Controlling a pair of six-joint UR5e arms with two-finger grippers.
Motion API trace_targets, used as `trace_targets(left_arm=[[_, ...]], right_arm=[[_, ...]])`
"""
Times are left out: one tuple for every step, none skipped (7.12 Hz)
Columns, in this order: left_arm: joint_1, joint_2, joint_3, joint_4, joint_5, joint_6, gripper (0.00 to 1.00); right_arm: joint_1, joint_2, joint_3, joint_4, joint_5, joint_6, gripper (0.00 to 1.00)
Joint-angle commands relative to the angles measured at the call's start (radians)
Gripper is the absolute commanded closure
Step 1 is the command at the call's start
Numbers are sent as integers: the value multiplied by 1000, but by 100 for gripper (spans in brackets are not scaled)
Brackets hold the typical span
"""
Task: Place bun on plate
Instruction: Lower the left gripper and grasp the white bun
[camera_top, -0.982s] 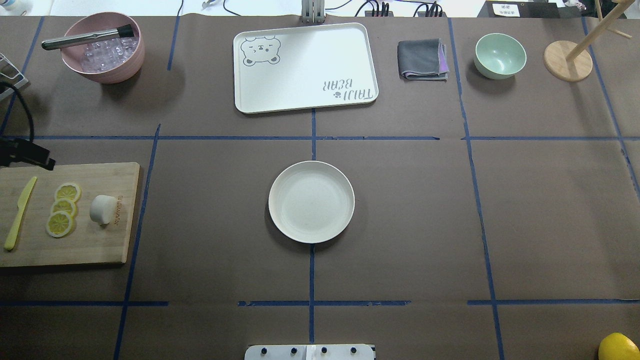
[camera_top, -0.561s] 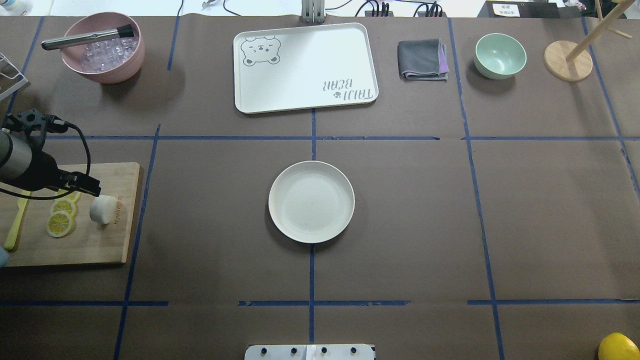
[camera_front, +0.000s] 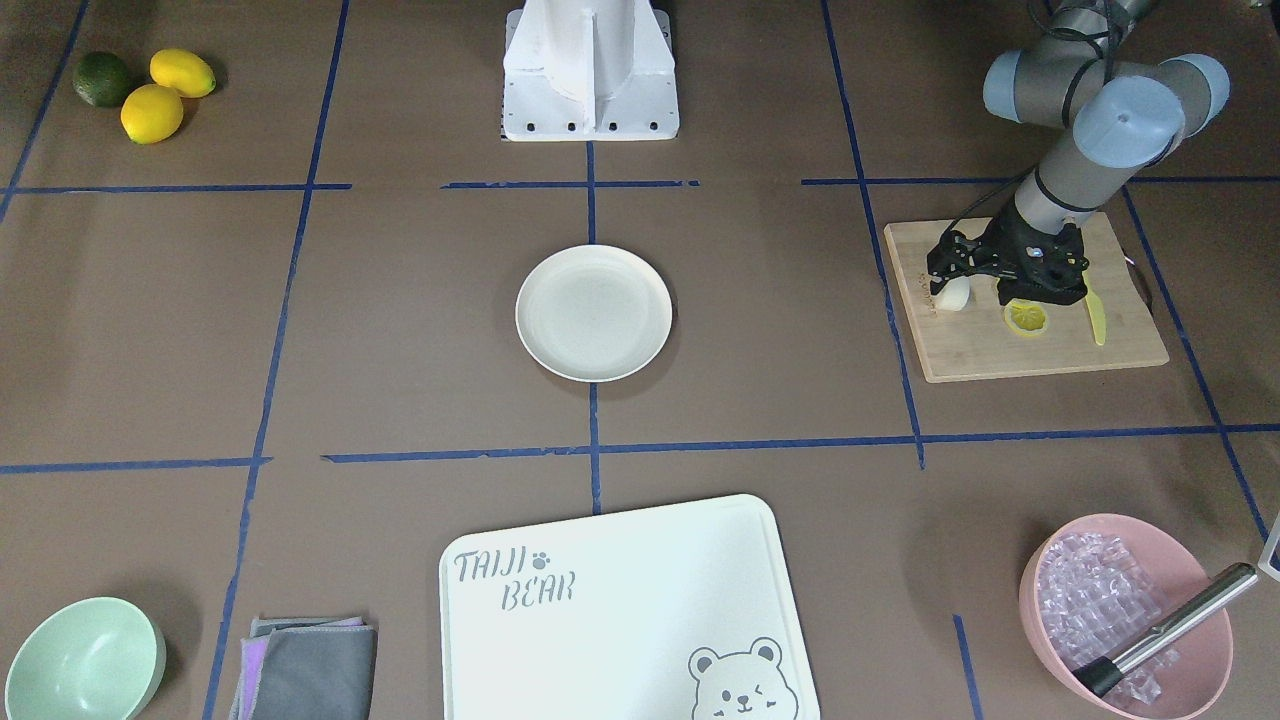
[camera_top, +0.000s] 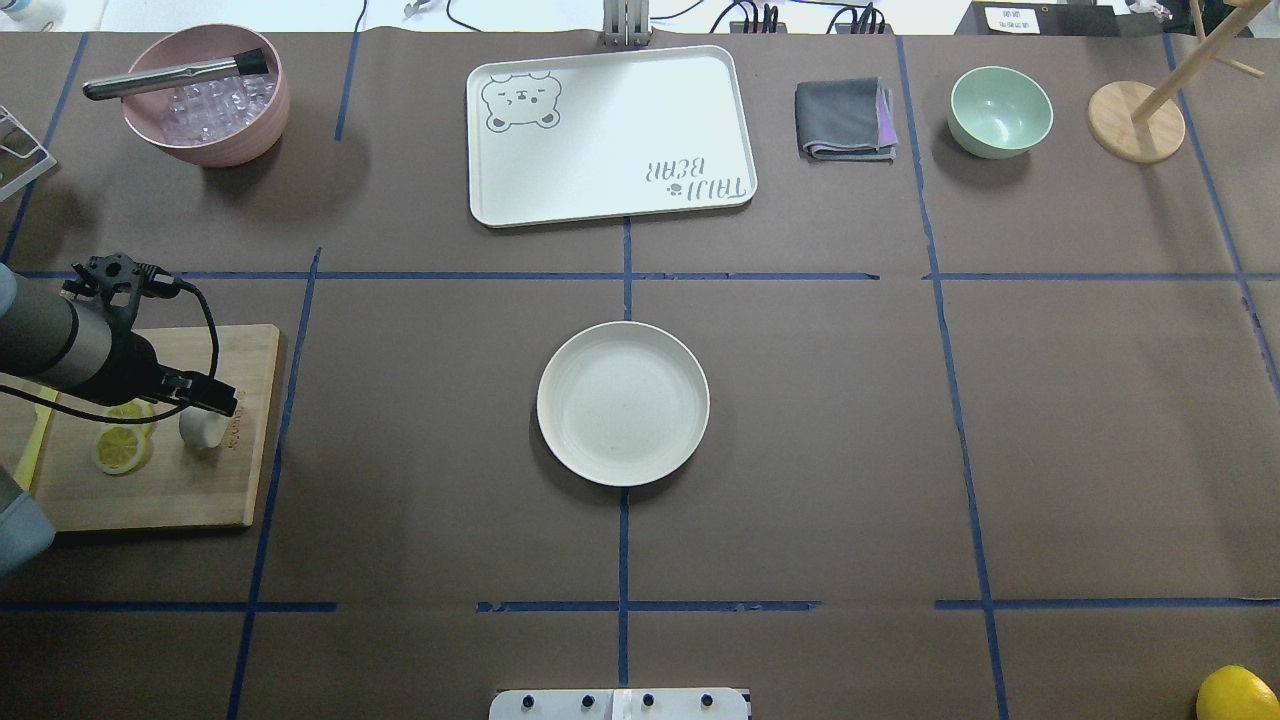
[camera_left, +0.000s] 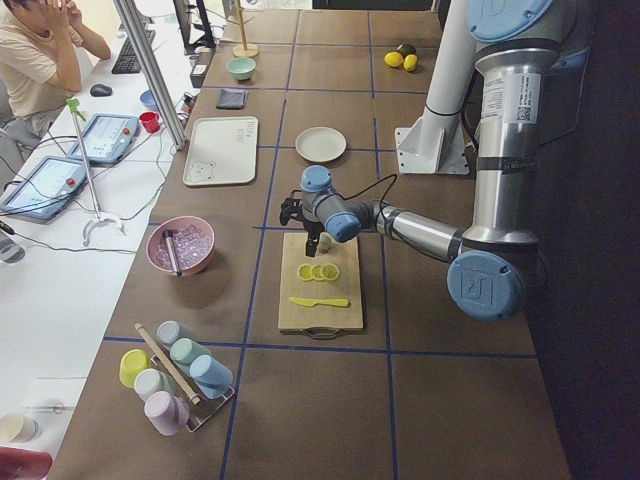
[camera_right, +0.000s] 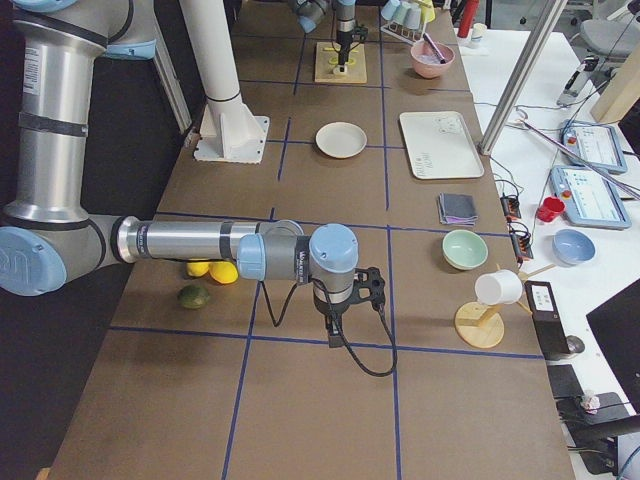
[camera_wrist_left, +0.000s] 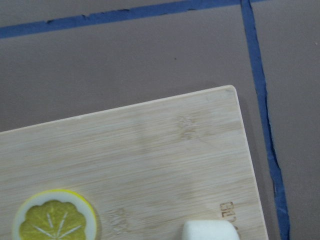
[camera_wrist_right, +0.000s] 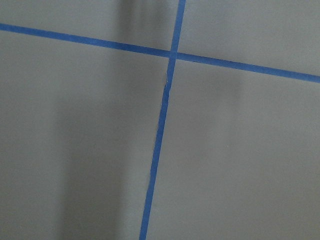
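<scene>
On the board: a small white stubby bun (camera_front: 953, 296) sits on the bamboo cutting board (camera_front: 1000, 350) beside yellow lemon slices (camera_front: 1026, 317), well apart from the round cream plate (camera_top: 622, 403).
Left arm: the left gripper (camera_front: 948, 278) hangs over the bun; it is open and empty.
Right arm: the right gripper (camera_right: 334, 330) shows only from the right-side camera, empty, though I cannot tell whether it is open or closed.
Pink bowl (camera_front: 1205, 655): clear ice cubes (camera_front: 1080, 600) and a steel-handled tool (camera_front: 1170, 632).
Front view: two yellow lemons (camera_front: 152, 113) and a dark green avocado (camera_front: 100, 78).

The left arm (camera_front: 1062, 178) angled down, left gripper (camera_front: 946, 274) low; the right arm (camera_right: 190, 240) stretched level, right gripper (camera_right: 334, 335) hanging downward.
</scene>
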Motion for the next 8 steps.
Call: trace_targets(left_arm=[[16,-3,-3,0,-1,-1,29],[16,0,-10,3,-1,-2,74],[16,2,-13,3,1,-2,80],[16,2,-16,3,1,-2,80],[16,0,-36,8,1,-5,80],[17,-13,-70,41,1,-37,80],[16,-97,-105,160,1,-71,80],[17,-232,-114,306,2,-129,79]], right_arm=[[0,0,-4,0,0,0,0],[0,0,-4,0,0,0,0],[0,0,-4,0,0,0,0],[0,0,-6,0,0,0,0],[0,0,-4,0,0,0,0],[0,0,-2,0,0,1,0],[0,0,-1,0,3,1,0],[0,-2,-2,0,20,1,0]])
